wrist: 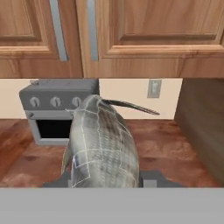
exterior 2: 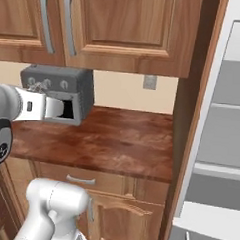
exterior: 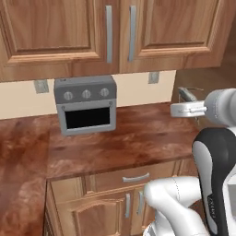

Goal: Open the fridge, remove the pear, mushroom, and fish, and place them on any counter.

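My gripper (wrist: 105, 177) is shut on the fish (wrist: 103, 144), a silvery-grey scaled body whose thin tail curves off to the right. In the left base view the gripper (exterior: 184, 109) hangs above the right part of the counter (exterior: 138, 136), with the fish's tail (exterior: 187, 94) sticking up from it. From the right base view the gripper (exterior 2: 57, 108) is over the counter's left part (exterior 2: 116, 139). The fridge (exterior 2: 224, 146) stands open at the right, its grey-white shelves bare where they show. The pear and the mushroom are out of view.
A grey toaster oven (exterior: 86, 105) sits at the back of the counter against the wall. Wooden upper cabinets (exterior: 108, 32) with silver handles hang above it. A wooden side panel (exterior 2: 189, 110) separates the counter from the fridge. Drawers and cabinet doors (exterior: 133, 193) lie below.
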Robot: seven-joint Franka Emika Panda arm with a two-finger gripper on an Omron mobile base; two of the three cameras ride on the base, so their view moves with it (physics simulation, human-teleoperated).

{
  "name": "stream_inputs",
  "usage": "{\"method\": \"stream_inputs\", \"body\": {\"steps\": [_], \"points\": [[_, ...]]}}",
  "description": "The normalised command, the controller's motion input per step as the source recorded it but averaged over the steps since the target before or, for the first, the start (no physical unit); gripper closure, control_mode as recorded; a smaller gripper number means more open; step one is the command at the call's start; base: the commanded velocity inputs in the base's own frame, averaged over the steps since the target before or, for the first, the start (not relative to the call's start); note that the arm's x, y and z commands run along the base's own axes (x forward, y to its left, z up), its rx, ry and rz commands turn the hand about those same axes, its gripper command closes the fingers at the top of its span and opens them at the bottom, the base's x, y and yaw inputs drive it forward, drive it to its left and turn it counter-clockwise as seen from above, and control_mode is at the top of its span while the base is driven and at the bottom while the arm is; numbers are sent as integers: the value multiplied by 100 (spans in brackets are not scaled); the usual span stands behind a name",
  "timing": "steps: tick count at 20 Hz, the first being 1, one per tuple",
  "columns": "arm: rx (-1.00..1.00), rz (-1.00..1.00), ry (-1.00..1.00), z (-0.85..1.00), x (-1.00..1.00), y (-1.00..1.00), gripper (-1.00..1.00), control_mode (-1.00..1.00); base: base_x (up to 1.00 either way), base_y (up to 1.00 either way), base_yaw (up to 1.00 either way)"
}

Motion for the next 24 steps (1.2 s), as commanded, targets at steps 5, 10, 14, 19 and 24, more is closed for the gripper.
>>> {"method": "stream_inputs", "body": {"steps": [5,10,14,19,24], "points": [[0,0,0,0,0,0,100,100,72,2,0],[0,0,0,0,0,0,100,100,61,4,0],[0,0,8,-20,9,3,100,-100,4,3,0],[0,0,34,-72,88,3,100,-100,0,0,0],[0,0,36,-79,100,2,100,-100,0,0,0]]}}
